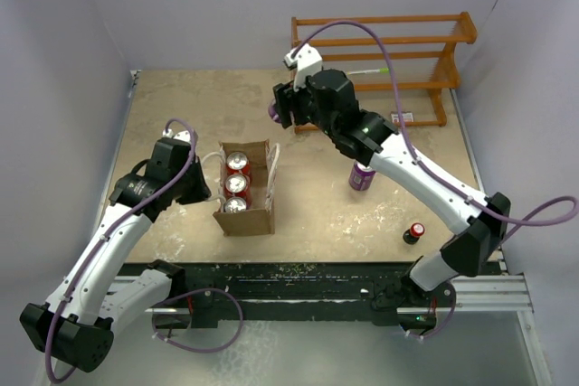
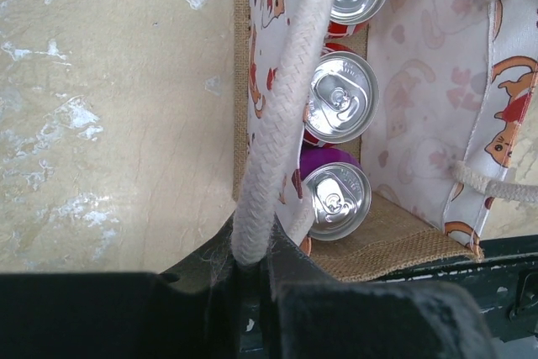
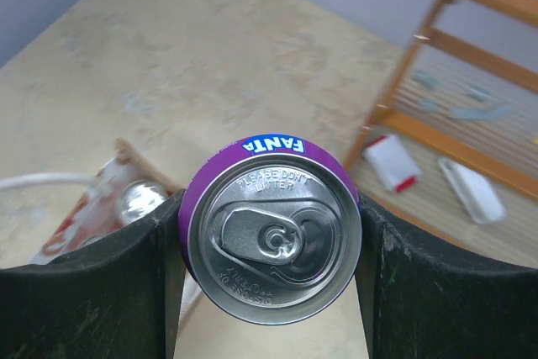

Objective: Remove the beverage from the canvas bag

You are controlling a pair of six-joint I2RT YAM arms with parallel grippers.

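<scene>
- The left gripper (image 2: 249,266) has its jaws clamped on a white rope handle (image 2: 286,107) of the canvas bag (image 1: 246,221), probably to steady it.
- The bag stands upright on the surface (image 1: 181,106), with three cans (image 1: 237,184) in a row inside.
- Farther back, the right gripper (image 1: 283,107) has its jaws clamped on a purple Fanta can (image 3: 271,237), held in the air beyond the bag.
- By my judgement this beverage is out; setting it down is left.
</scene>
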